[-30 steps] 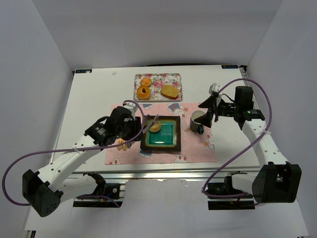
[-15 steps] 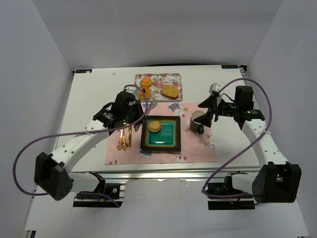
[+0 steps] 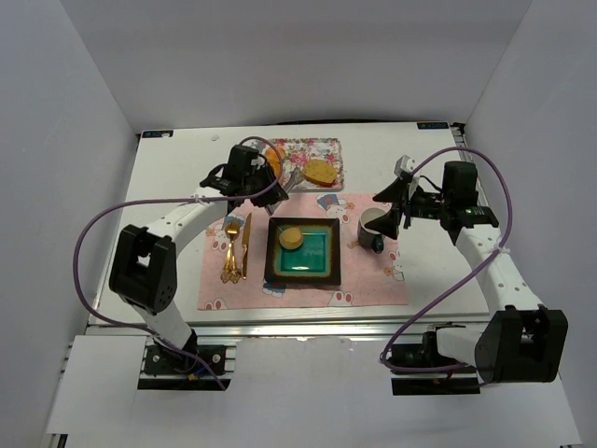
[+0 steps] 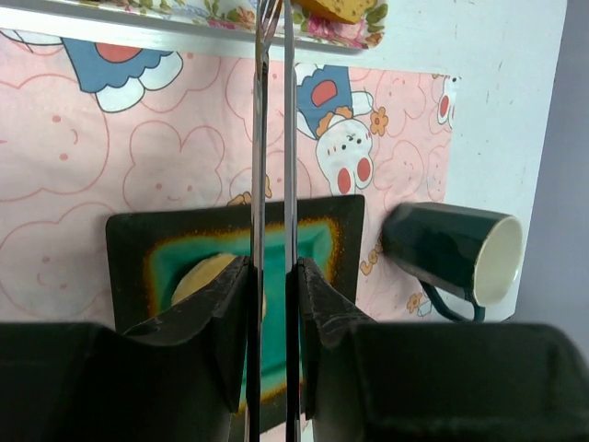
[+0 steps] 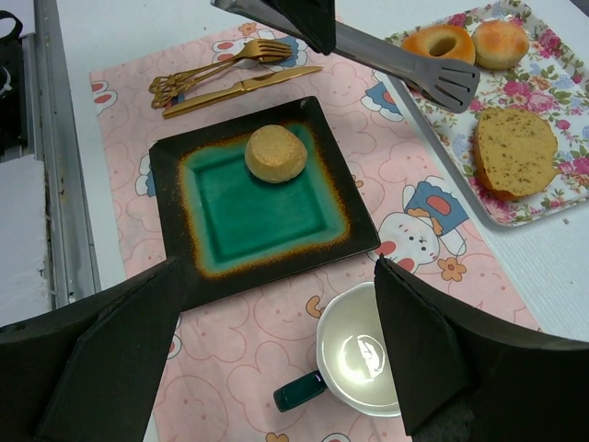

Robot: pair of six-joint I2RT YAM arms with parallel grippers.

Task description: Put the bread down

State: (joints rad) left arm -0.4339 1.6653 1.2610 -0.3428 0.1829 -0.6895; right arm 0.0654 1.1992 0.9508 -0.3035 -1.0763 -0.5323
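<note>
The left hand (image 4: 272, 269), clamped on the tongs (image 5: 433, 78), has swung away from the plate (image 3: 317, 271) towards the far side of the surface (image 3: 177, 187); its tongs now reach over the near edge of the flowered tray (image 3: 312, 147), beside the toasted slice (image 3: 320, 172); the bun (image 3: 292, 238), a second ago between the tong tips, lies alone on the plate; the gold cutlery (image 3: 233, 250), then mostly hidden under the arm, is uncovered.

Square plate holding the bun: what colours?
Plate: teal centre, black rim, orange-brown band between; best in right wrist view.
</note>
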